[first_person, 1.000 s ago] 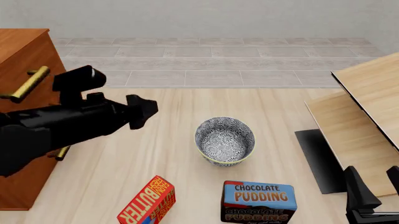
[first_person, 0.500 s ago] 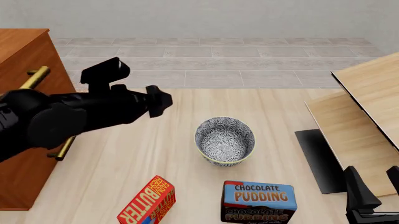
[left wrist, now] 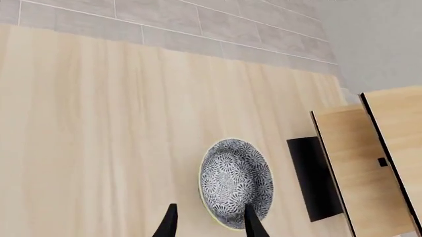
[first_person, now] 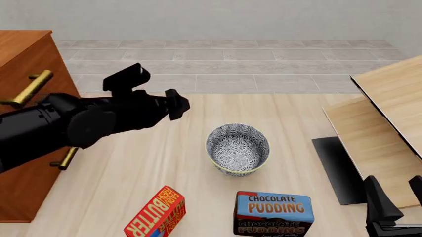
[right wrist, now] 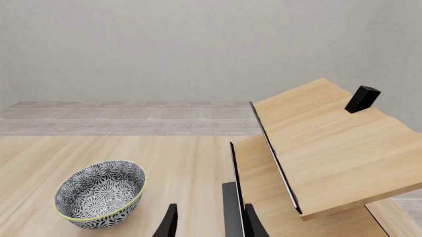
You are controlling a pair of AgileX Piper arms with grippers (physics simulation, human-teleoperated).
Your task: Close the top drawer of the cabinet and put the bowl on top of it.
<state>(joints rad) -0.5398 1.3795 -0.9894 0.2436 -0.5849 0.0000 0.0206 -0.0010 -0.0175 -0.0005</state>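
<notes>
The bowl, white with a dense blue-grey floral pattern and a yellowish rim, stands upright on the pale table; it also shows in both wrist views. The reddish-brown cabinet rises at the far left. The top drawer's brass handle sticks out above my left arm, which hides most of the drawer front. My left gripper hovers open up and to the left of the bowl, holding nothing; its open fingertips frame the bowl's near rim. My right gripper rests open at the bottom right.
A butter box and a chocolate pudding box lie near the table's front edge. A pale wooden slanted structure with a black mat fills the right side. A lower drawer handle pokes out below my left arm.
My left arm has swung up and to the right, away from the cabinet front and closer to the bowl. The bowl and right arm have not moved.
</notes>
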